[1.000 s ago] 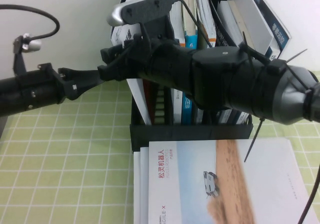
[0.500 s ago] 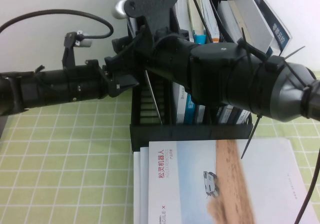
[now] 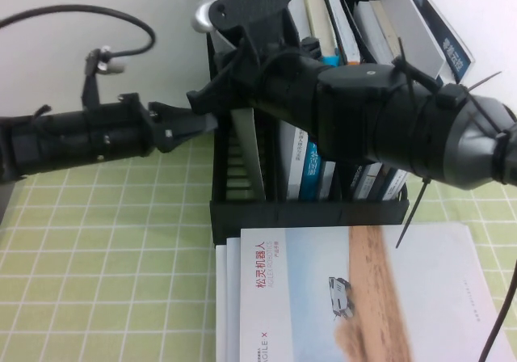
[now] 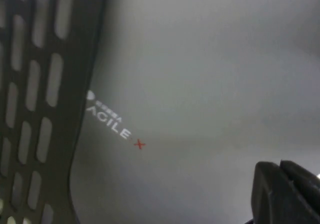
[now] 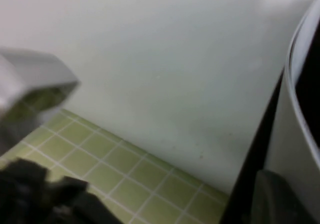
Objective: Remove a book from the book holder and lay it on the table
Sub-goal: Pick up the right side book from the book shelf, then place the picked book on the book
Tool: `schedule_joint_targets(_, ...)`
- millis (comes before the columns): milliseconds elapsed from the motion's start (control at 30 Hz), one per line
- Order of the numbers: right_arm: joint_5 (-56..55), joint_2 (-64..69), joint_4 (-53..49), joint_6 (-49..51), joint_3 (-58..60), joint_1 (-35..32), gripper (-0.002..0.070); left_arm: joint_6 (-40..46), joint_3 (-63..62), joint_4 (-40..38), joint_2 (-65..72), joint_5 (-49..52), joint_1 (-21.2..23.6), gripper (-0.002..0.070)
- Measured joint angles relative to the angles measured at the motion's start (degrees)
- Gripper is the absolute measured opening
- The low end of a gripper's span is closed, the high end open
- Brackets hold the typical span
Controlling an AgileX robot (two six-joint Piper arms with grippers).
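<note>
The book (image 3: 247, 150) stands tilted in the left compartment of the black book holder (image 3: 307, 216), thin edge and grey side showing. My right gripper (image 3: 224, 102) is at the book's top and is shut on it; one finger (image 5: 280, 200) lies against the grey cover (image 5: 295, 114). My left gripper (image 3: 205, 124) reaches in from the left, shut, with its tip at the book's grey back. In the left wrist view the grey back (image 4: 200, 84) with a small logo fills the picture, beside the perforated divider (image 4: 35, 109); the shut fingers (image 4: 285, 189) show at the corner.
Another book with a pale-blue-and-sand cover (image 3: 363, 289) lies flat on the green check table (image 3: 105, 257) in front of the holder. Blue-spined and other books (image 3: 311, 168) fill the holder's right compartments. A white wall (image 3: 121, 6) stands behind.
The book has swung from showing its white cover to showing its thin edge and grey side. The left arm moved right towards it, then drew back slightly. The right gripper moved slightly sideways and closed.
</note>
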Motion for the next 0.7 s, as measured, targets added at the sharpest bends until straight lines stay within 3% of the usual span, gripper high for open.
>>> schedule_joint_targets(300, 5.3, -11.0, 0.2, -1.2, 0.0, -0.1, 0.0004, -4.3, 0.4, 0.6, -5.3, 2.7, 7.9, -0.0003)
schedule_joint_targets(567, 21.5, -21.2, 0.0, 2.0, 0.0, -0.1, 0.0004, -14.0, 0.6, 11.2, -20.2, -1.7, 8.2, -0.0003)
schedule_joint_targets(700, 30.2, -22.4, -5.2, 9.9, 0.0, -0.1, 0.0004, -17.9, 0.7, 13.8, -27.4, -2.6, 8.2, -0.0003)
